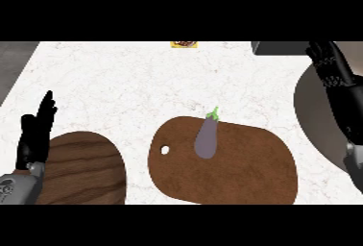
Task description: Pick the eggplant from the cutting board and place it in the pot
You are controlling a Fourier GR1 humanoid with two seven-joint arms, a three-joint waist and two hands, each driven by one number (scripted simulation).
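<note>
Right, eggplant [206, 138] is lying near the top edge of the cutting board [241, 178], green stem pointing up and off the board, nothing touching it. Right hand [327, 60] is hanging well apart from it at the upper right, over the pot [312, 115], whose grey curved side is only partly showing at the right edge; fingers look lightly curled, holding nothing. Left hand [37, 132] is resting at the left edge, fingers straight and up, empty, beside a dark wooden round thing [89, 168]. Pick isn't started.

Risks, as I'm judging them:
- eggplant is smooth and tapered, so a grasp near the stem end is likely slipping or rolling it across the board
- right forearm is sitting over the pot, so a careless reach could be clipping the rim.
</note>
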